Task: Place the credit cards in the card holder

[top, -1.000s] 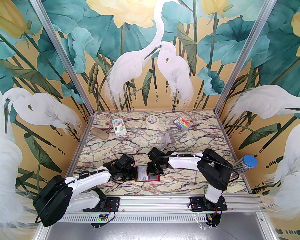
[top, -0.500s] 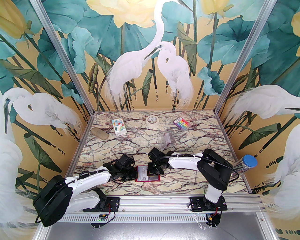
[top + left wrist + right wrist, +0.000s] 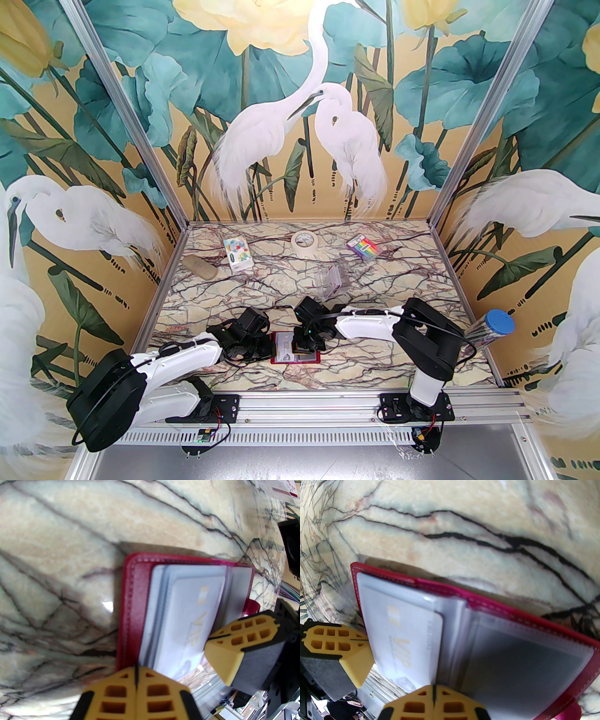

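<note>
The card holder (image 3: 131, 611) lies open and flat on the marble table (image 3: 58, 538), close in front of my two bases and between my claws, its clear sleeves facing up. On its left half sits a pale VIP card (image 3: 192, 611). The card's long axis runs from my side toward the far wall, roughly parallel to the holder's spine. Its far end looks tucked under a clear sleeve, while its near end seems to poke out past the holder's near rim. The blur keeps me from being sure how deep it sits. My left claw (image 3: 136, 674) is pressed together at the holder's left side, right against the sleeve stack. I cannot tell whether it pins a sleeve leaf or only touches it. My right claw (image 3: 434, 688) is also pressed together, pinching nothing I can make out. It sits over the spine, just beside the card's right long edge. So the card lies between my two tips, the left one on its outer side and the right one on its spine side, and the right one is closer. I judge that any push to seat the card must run along its long axis, away from me. A sideways nudge from either tip would only skew it in the sleeve.
</note>
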Robot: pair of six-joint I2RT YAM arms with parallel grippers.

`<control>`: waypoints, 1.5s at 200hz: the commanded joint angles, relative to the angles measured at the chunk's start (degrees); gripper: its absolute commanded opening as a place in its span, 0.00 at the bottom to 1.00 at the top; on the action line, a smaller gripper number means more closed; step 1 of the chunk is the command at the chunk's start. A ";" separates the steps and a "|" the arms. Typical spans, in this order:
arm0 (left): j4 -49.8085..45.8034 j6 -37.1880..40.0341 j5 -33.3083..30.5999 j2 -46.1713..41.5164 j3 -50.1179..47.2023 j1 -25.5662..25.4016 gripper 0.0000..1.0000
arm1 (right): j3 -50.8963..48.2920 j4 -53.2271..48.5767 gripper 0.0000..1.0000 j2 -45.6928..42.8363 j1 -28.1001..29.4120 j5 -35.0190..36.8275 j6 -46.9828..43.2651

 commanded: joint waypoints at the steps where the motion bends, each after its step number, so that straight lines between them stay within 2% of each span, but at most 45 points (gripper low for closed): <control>1: -0.14 -0.45 -1.85 2.16 -1.67 -0.33 0.00 | 0.14 0.19 0.03 0.30 0.60 -0.27 0.04; 24: -0.58 -0.43 -2.12 1.71 -1.65 -0.33 0.00 | 2.09 -4.11 0.03 -1.65 0.60 2.33 -1.74; 67: -0.34 -0.49 -2.47 1.46 -1.88 -0.32 0.00 | 4.38 -7.40 0.22 -4.74 0.35 5.29 -3.04; 89: -0.25 -0.53 -2.46 1.29 -2.07 -0.33 0.00 | 4.57 -6.91 0.25 -3.43 0.27 5.30 -3.00; 160: -0.29 -0.59 -2.56 0.64 -2.62 -0.26 0.00 | 4.74 -4.95 0.20 0.84 0.08 4.69 -2.79; 300: -0.65 -1.14 -2.81 -0.34 -2.45 -0.33 0.00 | 2.81 -4.40 0.10 3.48 -0.21 5.14 -3.03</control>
